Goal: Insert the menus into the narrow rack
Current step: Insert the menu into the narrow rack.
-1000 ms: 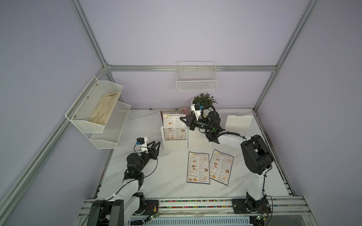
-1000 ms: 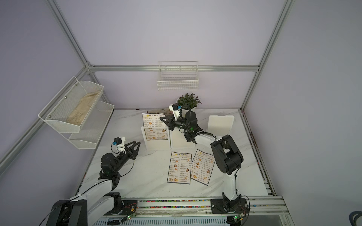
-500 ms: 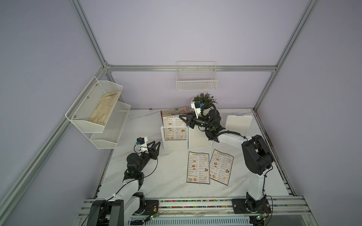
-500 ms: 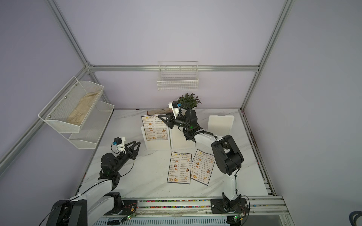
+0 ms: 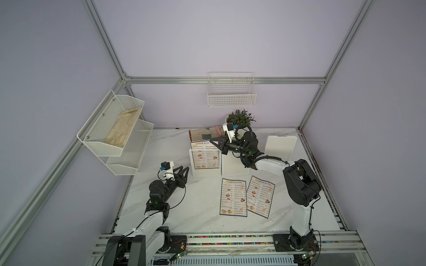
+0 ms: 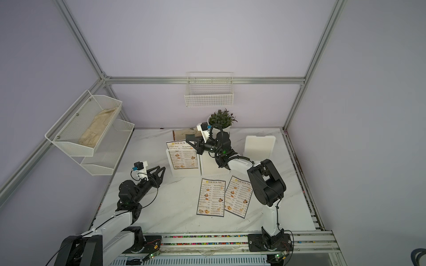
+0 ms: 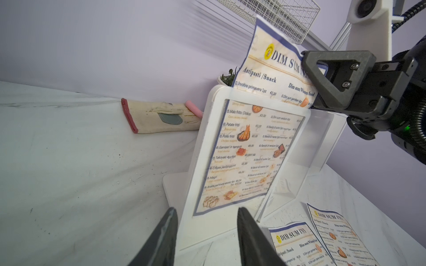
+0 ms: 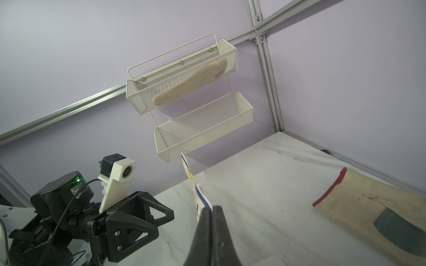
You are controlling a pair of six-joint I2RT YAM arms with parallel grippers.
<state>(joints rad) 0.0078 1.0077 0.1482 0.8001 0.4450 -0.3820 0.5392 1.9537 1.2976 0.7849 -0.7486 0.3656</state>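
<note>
So the right gripper point(image 8: 211, 208) is pinching the top corner of one menu point(image 7: 272, 69), with both fingers pressed flat together on the paper and no gap showing. My guess is it's gripping up high so the sheet is hanging straight and sliding down into the rack point(image 7: 205, 147) instead of buckling. The lower part is sitting behind the rack's clear front pane. The "DIM SUM INN" header strip is poking out above the top edge and curling a little. I'm reading that as not fully seated, though I can't tell whether the bottom edge is touching the base.

In a top view, the left gripper point(image 5: 184, 168) is hovering at the rack's 8 o'clock, aiming at it. Its fingers are spread apart and holding nothing, and they aren't touching the rack. It's probably waiting there to steady the rack if the paper starts dragging it.

The two other menus point(image 5: 233, 197) are lying flat at the rack's 5 o'clock, just beside each other on the table point(image 5: 196, 214).

Material-wise, the menus are looking like thin floppy paper with dark borders. The rack is looking like stiff glossy plastic, a white frame around a see-through window on a flat base. The table is showing a white marble pattern with grey veins. The grippers' fingers are black, tapered, with triangular cut-outs.
</note>
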